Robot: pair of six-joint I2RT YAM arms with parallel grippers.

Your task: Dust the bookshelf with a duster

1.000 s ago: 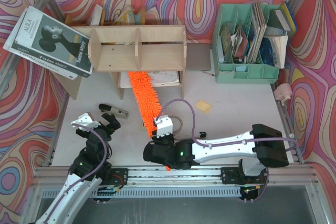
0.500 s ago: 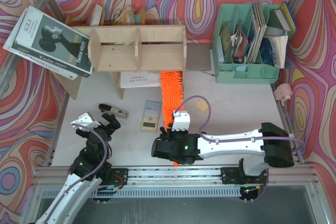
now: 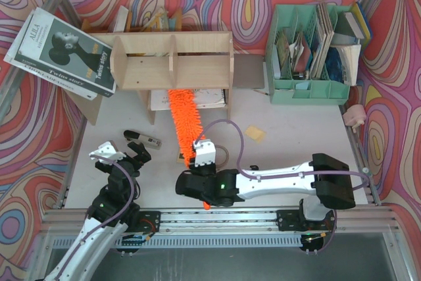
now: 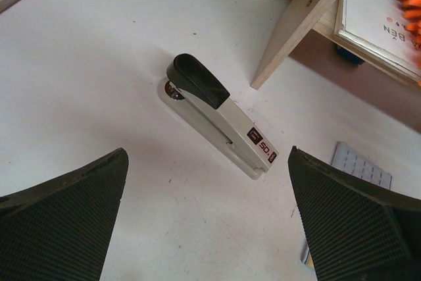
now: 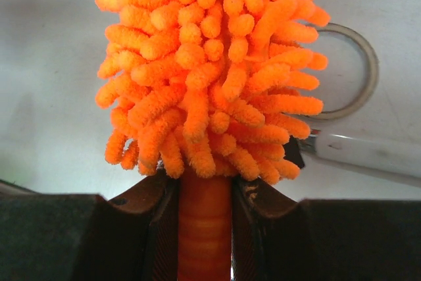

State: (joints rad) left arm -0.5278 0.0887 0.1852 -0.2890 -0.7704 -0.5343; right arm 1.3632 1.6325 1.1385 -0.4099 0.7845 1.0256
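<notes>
Starting at the left, the left arm sits folded close to its base, with the left pincer (image 3: 123, 154) released and its jaws spread wide over the table (image 3: 296, 129). A stapler (image 4: 220, 120) lies just ahead of them. The right arm reaches low along the near edge, and the right pincer (image 5: 204, 228) is clenched on the handle of the duster (image 3: 181, 122). Ahead of this pincer, the fluffy head runs under the bookshelf (image 3: 171, 64), between its legs. A yellow sticky note lies to the pincer's right.
</notes>
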